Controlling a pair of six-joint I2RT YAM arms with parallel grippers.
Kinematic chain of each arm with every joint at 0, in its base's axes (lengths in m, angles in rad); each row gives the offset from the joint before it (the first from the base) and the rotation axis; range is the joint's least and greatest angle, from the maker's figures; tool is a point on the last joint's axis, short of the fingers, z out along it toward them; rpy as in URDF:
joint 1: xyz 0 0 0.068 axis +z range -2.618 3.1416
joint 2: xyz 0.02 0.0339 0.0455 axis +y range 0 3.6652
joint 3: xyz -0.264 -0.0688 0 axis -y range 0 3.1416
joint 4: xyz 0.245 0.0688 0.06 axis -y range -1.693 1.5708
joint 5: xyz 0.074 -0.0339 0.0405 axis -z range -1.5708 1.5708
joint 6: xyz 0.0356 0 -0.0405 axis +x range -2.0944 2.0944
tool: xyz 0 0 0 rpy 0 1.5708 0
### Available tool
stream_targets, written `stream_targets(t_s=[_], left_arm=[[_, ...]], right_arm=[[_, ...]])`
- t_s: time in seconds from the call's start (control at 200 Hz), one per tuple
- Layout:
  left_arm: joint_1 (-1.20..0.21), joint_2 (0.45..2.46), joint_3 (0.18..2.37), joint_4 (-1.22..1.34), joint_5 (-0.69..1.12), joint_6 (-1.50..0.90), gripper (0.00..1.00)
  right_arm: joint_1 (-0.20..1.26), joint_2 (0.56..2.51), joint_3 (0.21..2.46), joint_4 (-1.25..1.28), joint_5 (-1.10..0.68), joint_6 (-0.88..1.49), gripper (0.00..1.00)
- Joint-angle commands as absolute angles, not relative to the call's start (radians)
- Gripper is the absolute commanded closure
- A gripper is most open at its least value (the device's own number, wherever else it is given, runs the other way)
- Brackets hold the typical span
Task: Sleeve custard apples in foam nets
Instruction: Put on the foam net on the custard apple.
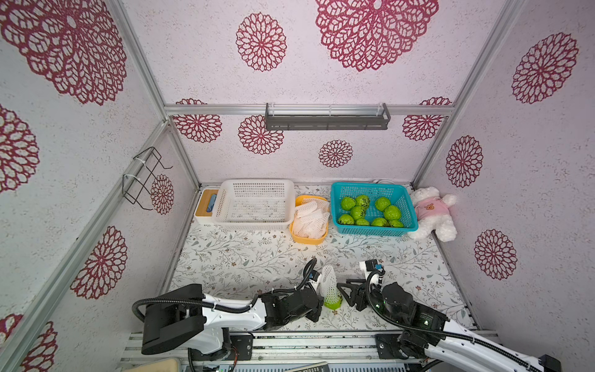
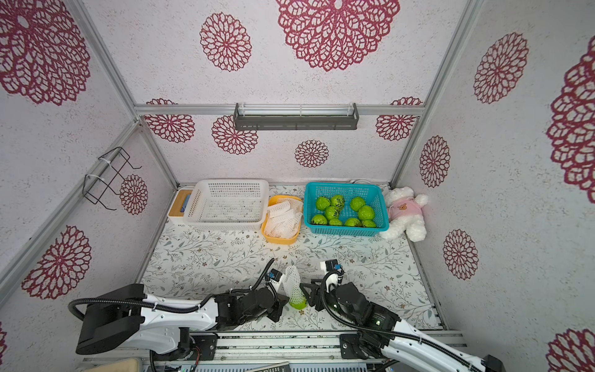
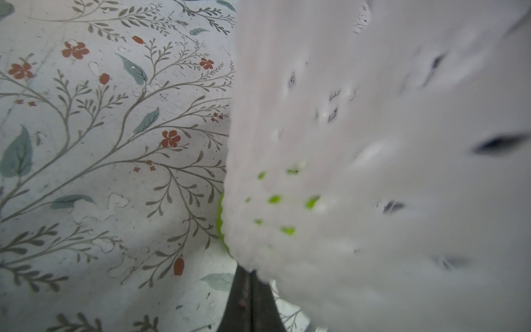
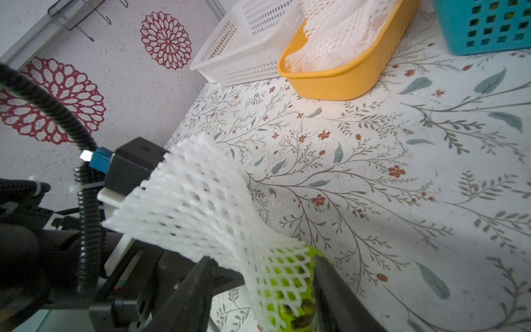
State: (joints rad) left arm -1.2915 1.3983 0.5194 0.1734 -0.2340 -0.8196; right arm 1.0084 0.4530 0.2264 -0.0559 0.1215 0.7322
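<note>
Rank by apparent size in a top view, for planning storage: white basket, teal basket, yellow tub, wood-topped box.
1. The teal basket and the white basket: they look alike, so unranked.
2. The yellow tub.
3. The wood-topped box, partly hidden behind the white basket.

Lying across surface [image 1: 251, 257] rear, left to right: box [image 1: 206, 211], wide basket [image 1: 257, 184], tray [image 1: 309, 241] holding foam nets [image 1: 310, 217], teal basket [image 1: 373, 230] holding custard apples [image 1: 359, 212], bear [image 1: 431, 212]. Foam net [image 1: 328, 280] draping over custard apple [image 1: 333, 304], front centre.
</note>
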Motion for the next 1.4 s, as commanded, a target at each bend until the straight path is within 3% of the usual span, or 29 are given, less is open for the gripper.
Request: stream_targets(t_s=[0.0,0.285,0.575,0.871,1.141,1.396], left_arm=[[-1.311,1.405,0.535,0.173,-0.246,-0.821,1.0],[-1.312,1.409,0.541,0.167,-0.247,-0.816,1.0],[-1.313,1.441,0.574,0.149,-0.24,-0.8,1.0],[-1.314,1.449,0.583,0.142,-0.241,-0.803,1.0],[-1.315,1.459,0.596,0.134,-0.241,-0.796,1.0],[-1.318,1.466,0.603,0.127,-0.242,-0.796,1.0]], right_arm=[[0.986,0.477,0.278,-0.105,0.181,0.821,0.46],[0.937,0.666,0.301,-0.035,0.015,0.909,0.48],[0.935,0.696,0.251,0.054,-0.077,0.96,0.51],[0.934,0.691,0.208,0.041,-0.06,0.974,0.53],[0.932,0.687,0.201,0.034,-0.05,0.975,0.82],[0.919,0.672,0.204,0.001,-0.034,0.968,0.98]])
